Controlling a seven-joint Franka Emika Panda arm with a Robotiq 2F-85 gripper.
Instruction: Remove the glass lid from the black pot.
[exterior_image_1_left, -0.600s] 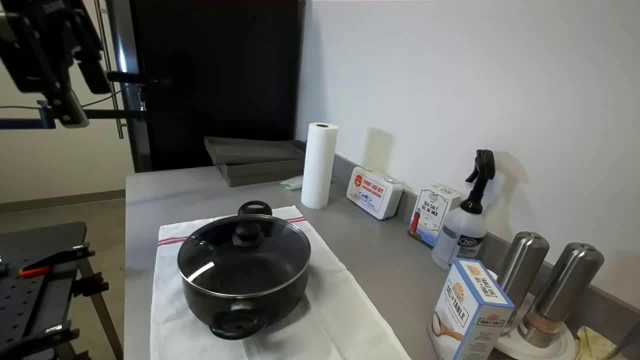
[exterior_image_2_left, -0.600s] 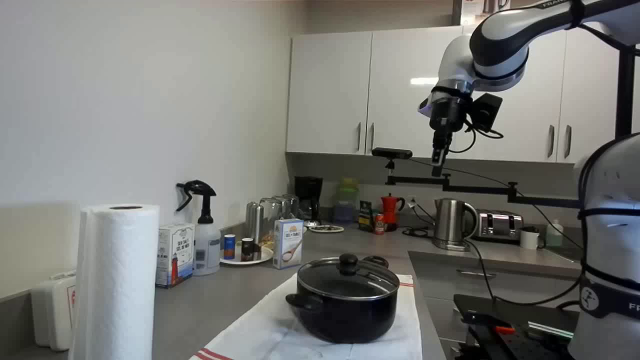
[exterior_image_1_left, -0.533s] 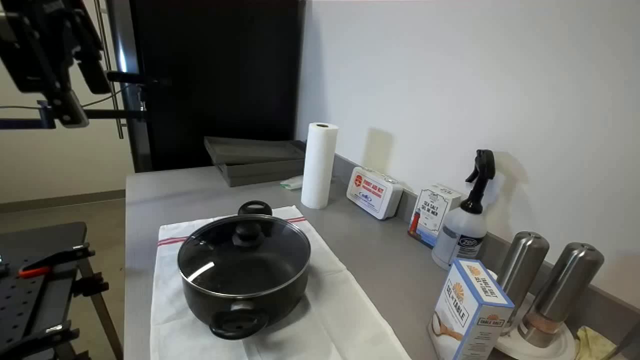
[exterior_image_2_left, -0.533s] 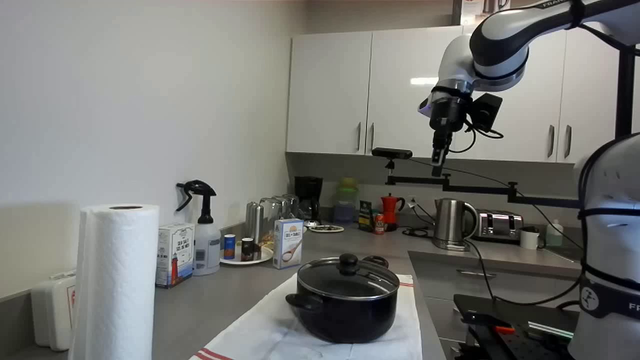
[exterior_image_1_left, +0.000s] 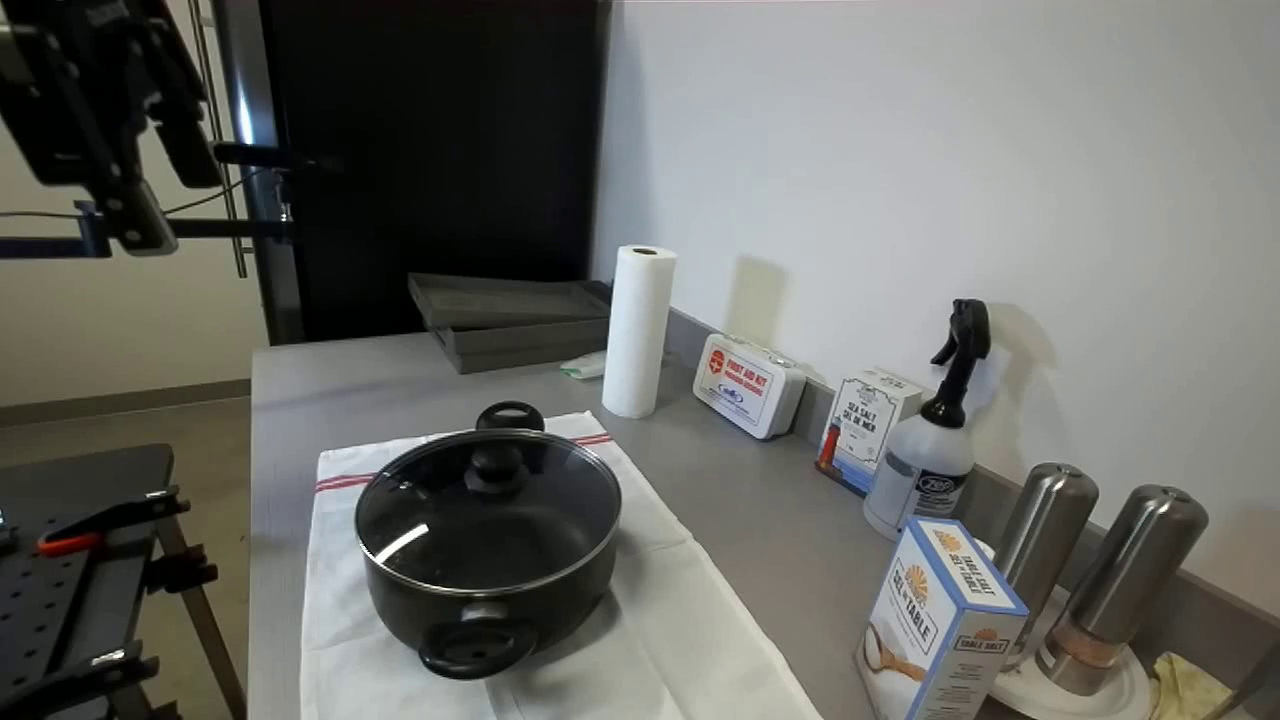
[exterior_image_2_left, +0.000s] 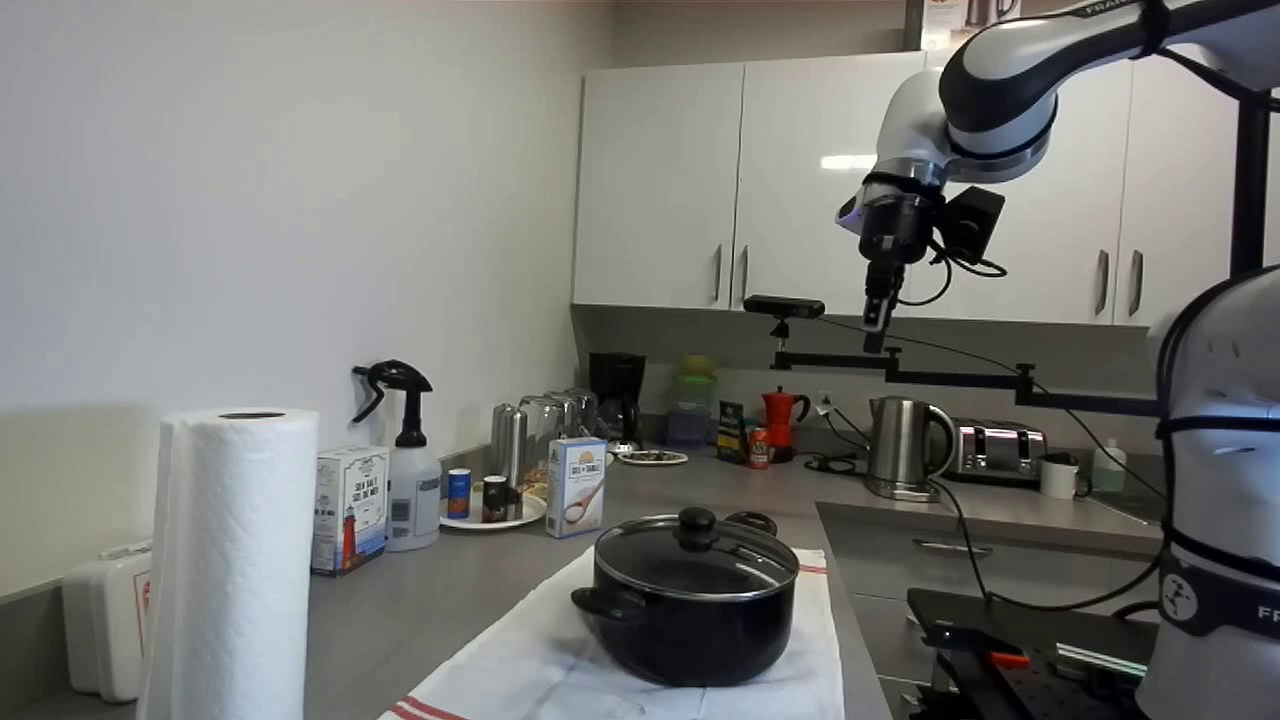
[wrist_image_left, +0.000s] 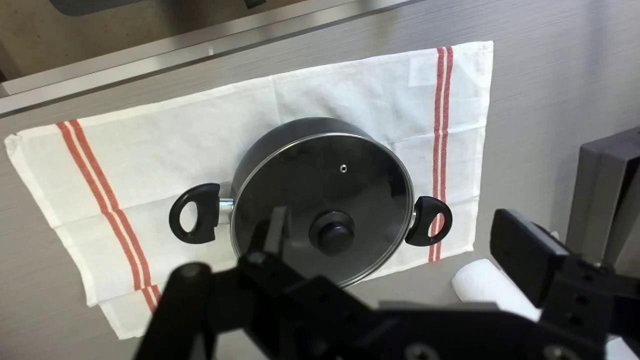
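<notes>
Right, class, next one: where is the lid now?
In an exterior view, the lid is left of centre, on top of the pot, which stands on the white cloth; the paper roll stands behind it, to the right.

Lid (exterior_image_2_left: 650, 570) seated on pot (exterior_image_2_left: 690, 645), knob (exterior_image_2_left: 697, 525) up. Pot upright on towel (exterior_image_2_left: 540, 665), spread on bench (exterior_image_2_left: 460, 590). Fingers (exterior_image_2_left: 874, 336) point down, above and right of pot, well apart from lid. Paper roll (exterior_image_2_left: 235, 570) near left; spray bottle (exterior_image_2_left: 414, 500) beyond it, just beside sea salt box (exterior_image_2_left: 345, 515). Kettle (exterior_image_2_left: 897, 450) and toaster (exterior_image_2_left: 998, 450) far right.
</notes>
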